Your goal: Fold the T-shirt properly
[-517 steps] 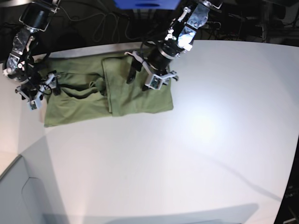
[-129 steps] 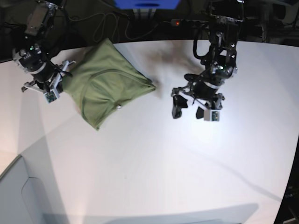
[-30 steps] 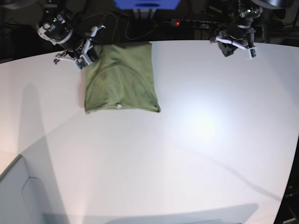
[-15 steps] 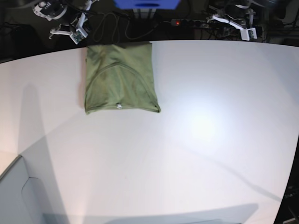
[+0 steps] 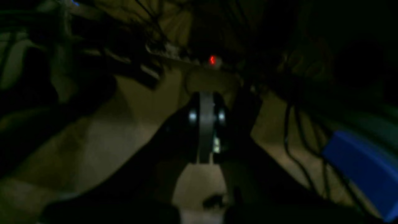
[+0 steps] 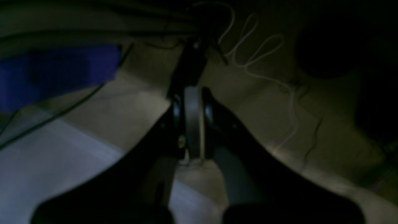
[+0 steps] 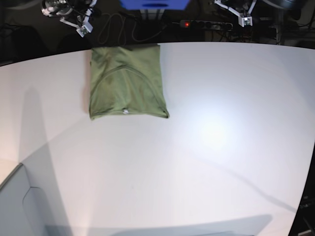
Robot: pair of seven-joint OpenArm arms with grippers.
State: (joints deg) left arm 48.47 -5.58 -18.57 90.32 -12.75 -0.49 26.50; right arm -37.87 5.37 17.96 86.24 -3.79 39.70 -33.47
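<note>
Going left to right in the base view, the right gripper (image 7: pixel 74 17) sits at the top left corner, off the far edge of the table (image 7: pixel 197 162), at about eleven o'clock from the picture's centre. Its own wrist view shows the jaws pressed together with nothing between them (image 6: pixel 192 121), pointed at dark floor and cables beyond the table.

Next comes the T-shirt (image 7: pixel 126 83), lying flat on the table as a compact rectangle just inside the far edge. Its long axis runs from twelve to six o'clock, with the curved neckline seam showing on top and the near edge fairly square. It lies at roughly five o'clock from the right gripper and close to it, so this arm is clearly the nearer one.

Further right, the left gripper (image 7: pixel 236 12) is at about one o'clock, also off the table. Its jaws are together and empty in the wrist view (image 5: pixel 206 124), facing a power strip (image 7: pixel 204 23) with a red light. The T-shirt lies at about eight o'clock from it, well apart.

Judging by the tidy packet and both arms clear of it, though still moving, the fold looks finished or nearly so. Any last smoothing would best fall to the right arm, reaching down and inward toward the top edge of the cloth.
</note>
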